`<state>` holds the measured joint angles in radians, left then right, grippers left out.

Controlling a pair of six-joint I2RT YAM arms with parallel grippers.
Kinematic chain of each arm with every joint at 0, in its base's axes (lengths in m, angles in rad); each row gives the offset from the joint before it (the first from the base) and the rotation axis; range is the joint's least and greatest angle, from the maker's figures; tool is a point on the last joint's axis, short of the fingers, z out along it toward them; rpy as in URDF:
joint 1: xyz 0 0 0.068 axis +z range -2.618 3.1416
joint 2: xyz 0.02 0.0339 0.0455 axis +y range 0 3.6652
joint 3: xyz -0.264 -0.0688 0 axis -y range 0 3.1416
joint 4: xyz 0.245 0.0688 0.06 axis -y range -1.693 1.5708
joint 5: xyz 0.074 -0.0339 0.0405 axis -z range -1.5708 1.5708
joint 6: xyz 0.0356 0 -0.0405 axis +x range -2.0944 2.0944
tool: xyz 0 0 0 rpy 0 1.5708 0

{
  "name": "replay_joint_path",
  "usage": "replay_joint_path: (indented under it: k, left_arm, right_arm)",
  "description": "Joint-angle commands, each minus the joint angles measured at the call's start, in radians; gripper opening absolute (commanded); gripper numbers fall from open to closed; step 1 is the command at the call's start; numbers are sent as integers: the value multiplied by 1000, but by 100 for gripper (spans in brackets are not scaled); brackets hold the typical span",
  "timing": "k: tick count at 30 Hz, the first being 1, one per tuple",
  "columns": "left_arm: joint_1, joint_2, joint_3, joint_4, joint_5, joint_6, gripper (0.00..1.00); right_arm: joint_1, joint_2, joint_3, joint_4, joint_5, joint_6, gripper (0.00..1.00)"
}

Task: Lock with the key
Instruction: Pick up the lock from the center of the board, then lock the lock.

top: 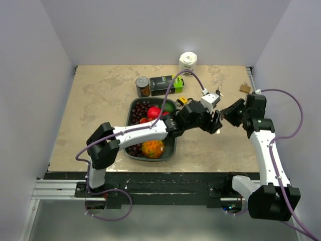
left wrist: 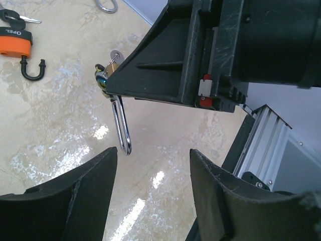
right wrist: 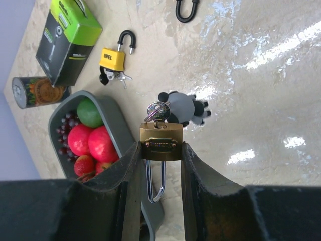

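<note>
R gripper [right wrist: 160, 150] clamped on brass padlock [right wrist: 160, 136], key [right wrist: 156, 111] in its keyhole, shackle [right wrist: 155, 183] lying back btwn fingers, held over table [right wrist: 261, 100] beside fruit tray [right wrist: 118, 125]; L gripper [left wrist: 153, 155] spread wide, empty, close by.

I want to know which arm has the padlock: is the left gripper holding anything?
No, the left gripper is open, and only the table shows between its fingers.

Bright glare on tabletop [right wrist: 241, 155], foreground perhaps soft
</note>
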<state>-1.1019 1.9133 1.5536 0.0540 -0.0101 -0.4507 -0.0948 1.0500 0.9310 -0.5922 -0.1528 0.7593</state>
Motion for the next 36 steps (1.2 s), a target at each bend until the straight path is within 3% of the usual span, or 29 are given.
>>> replay_joint_path:
  k: [1,7,11,20,30,33,36]
  left_arm:
    - [-18,46,66,4,-82,27,63]
    - [-26,81,89,10,-134,50,56]
    - [-42,107,126,-3,-208,92,46]
    - [-49,135,131,-6,-232,92,33]
    - [-49,150,145,-14,-243,92,34]
    - [-47,148,143,-14,-246,98,25]
    - [-47,145,137,-6,-243,99,9]
  right_arm:
    - [21,-45,34,-7,13,71,0]
    - [30,-54,43,-49,16,78,0]
    - [33,-53,49,-55,6,89,0]
    - [37,-48,55,-63,2,94,0]
    - [37,-41,60,-61,-10,98,0]
    - [38,-38,61,-61,-17,98,0]
    - [38,-35,55,-49,-34,100,0]
